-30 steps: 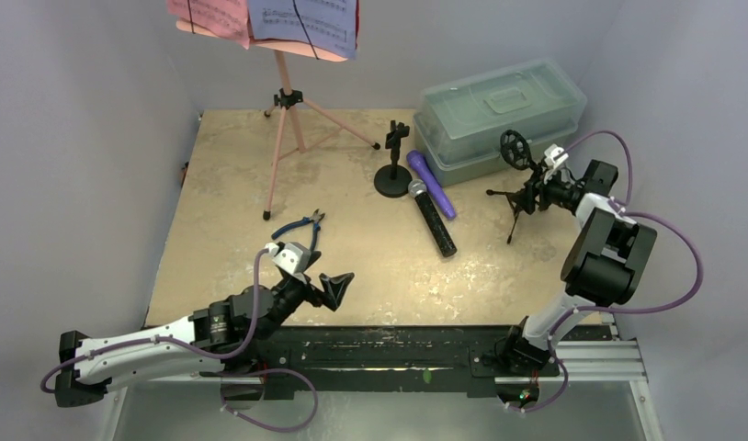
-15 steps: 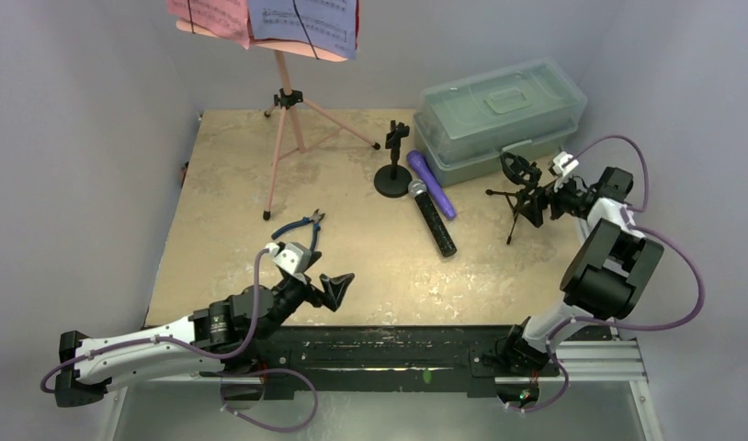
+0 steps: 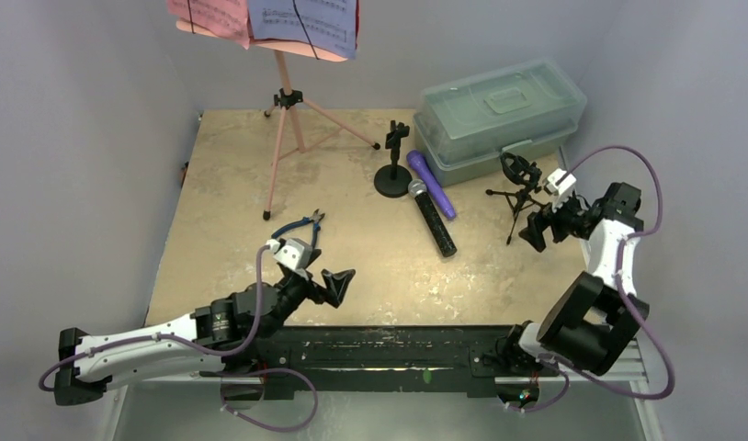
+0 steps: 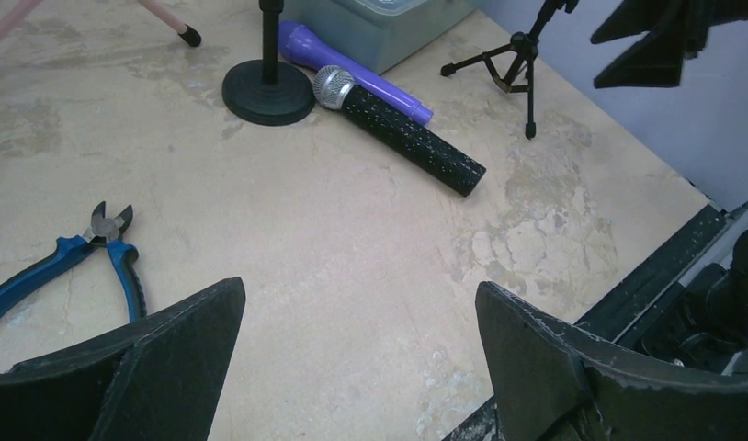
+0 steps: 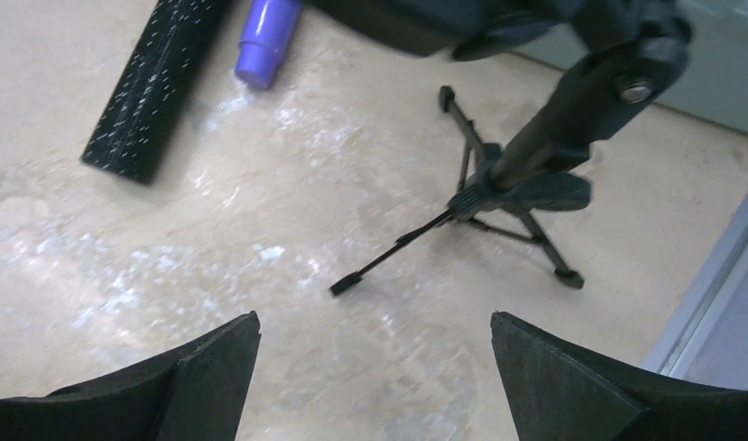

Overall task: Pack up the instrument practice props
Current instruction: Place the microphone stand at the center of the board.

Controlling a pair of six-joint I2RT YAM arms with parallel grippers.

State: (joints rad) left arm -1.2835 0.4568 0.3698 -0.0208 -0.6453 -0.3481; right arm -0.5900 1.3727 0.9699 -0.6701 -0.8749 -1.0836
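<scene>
Music sheets bear notation (illegible).

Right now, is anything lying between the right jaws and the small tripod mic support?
Nothing: only bare tabletop lies between the open right jaws and the tripod mic support, as the right wrist view plainly shows.

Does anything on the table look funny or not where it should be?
The blue-handled pliers are a tool among music things. The purple mic and black mic lie flat on the table, not in the empty round-base stand beside them.
</scene>
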